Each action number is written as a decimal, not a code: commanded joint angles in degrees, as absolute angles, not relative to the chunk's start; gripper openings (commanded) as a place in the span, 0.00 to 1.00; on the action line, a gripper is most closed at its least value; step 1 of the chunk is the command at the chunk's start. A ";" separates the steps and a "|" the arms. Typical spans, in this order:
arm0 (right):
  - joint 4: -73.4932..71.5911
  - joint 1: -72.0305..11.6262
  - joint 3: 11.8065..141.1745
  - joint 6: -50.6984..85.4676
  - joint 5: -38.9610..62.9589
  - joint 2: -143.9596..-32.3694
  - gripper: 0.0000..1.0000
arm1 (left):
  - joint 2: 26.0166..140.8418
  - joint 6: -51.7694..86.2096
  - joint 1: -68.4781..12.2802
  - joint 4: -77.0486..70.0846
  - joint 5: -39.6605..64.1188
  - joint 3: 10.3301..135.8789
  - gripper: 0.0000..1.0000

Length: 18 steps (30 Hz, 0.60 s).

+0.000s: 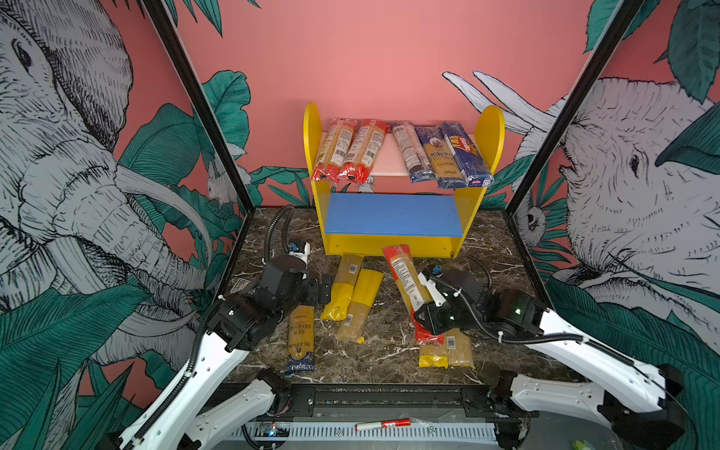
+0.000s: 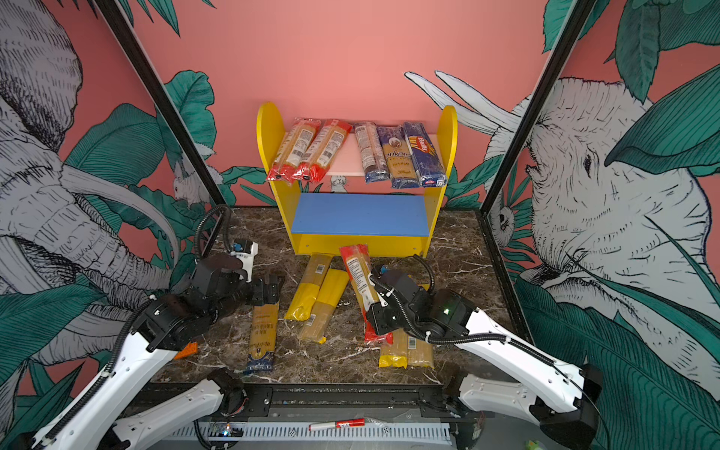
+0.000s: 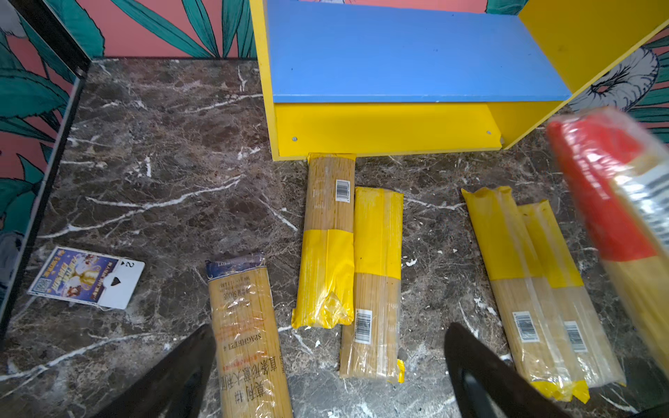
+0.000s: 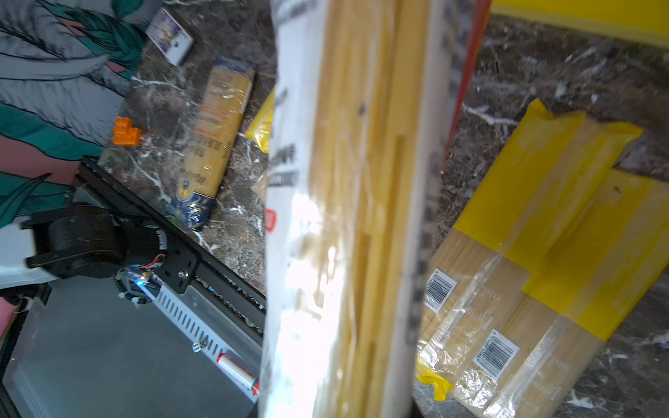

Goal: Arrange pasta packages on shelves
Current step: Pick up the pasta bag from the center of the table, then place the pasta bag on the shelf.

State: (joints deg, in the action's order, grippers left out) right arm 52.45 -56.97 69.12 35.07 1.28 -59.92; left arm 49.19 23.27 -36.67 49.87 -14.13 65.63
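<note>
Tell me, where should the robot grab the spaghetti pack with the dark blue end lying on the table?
Pinch the blue-ended pack across its narrow middle, coming straight down from above. It lies flat, long and thin, with bare table on both sides there.

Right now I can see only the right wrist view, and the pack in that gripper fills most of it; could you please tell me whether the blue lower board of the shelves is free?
Observer: Yes, the blue lower board is bare in both top views.
Operator: Thank you; is anything shelved already?
Observer: The pink upper board carries five: two red-ended packs toward the left arm's side, three dark blue packs toward the right, a gap between.
Operator: And what is my other arm doing?
Observer: The left gripper is open and empty, over the table near the far end of the blue-ended pack.
</note>
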 commanded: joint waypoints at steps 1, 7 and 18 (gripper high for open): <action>49.67 -57.15 78.53 29.59 -1.43 -58.08 0.00 | 50.87 22.08 -36.64 50.96 -15.84 69.72 0.99; 53.01 -57.15 93.84 23.65 -5.27 -64.03 0.00 | 54.96 20.04 -36.65 51.67 -15.99 75.93 1.00; 63.41 -49.00 143.70 15.08 -11.91 -97.34 0.00 | 62.92 16.11 -36.51 48.94 -21.01 81.99 0.99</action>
